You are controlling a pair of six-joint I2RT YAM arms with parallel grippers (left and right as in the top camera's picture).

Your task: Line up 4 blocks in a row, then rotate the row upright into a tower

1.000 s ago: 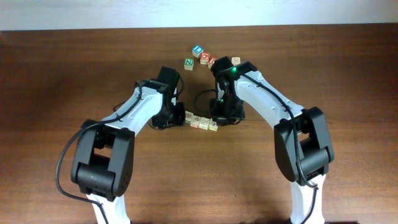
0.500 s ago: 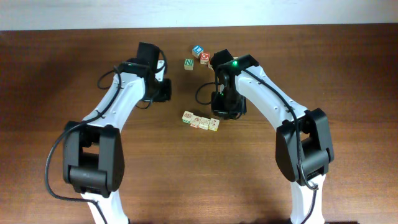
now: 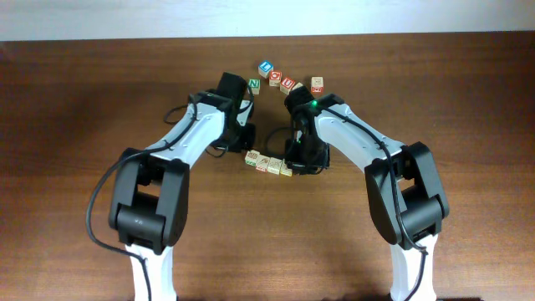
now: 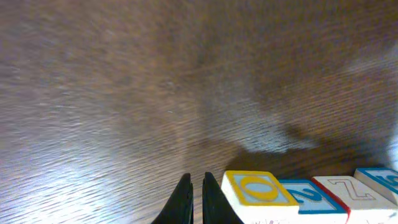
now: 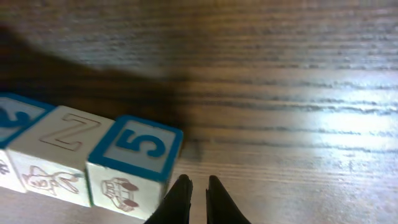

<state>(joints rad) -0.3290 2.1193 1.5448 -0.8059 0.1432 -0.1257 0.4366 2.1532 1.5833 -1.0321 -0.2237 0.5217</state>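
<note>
Returned since half a second ago: the left arm, swung back from the open table on its own side, so that the left gripper (image 4: 193, 198) now stands at the left end of the row; the row itself has not shifted. Item, nearest the robot's bases: the blocks (image 3: 268, 163), four pale cubes set side by side in a slightly slanted line at mid-table, neighbours touching, between the two wrists. Left end: yellow-framed block (image 4: 252, 186), an O on its top face; tops framed blue, red and blue follow it. Right end: blue-framed block (image 5: 140, 146), a 5 on top and a small line drawing on its side; next to it, a block marked Z (image 5: 62, 140). Left gripper: fingers pressed almost together, only a thin slit between, nothing in it; tips just beside the yellow-framed block, contact not discernible. Right gripper (image 5: 198, 194): fingers likewise drawn together, holding nothing, tips low over the wood just beside the blue-framed block. Item, farther back: six loose letter cubes (image 3: 274, 77) in an arc, among them a green N cube (image 3: 254, 84) close by the left wrist and a red U cube (image 3: 287, 84). Support: dark wooden table (image 3: 84, 125).
</note>
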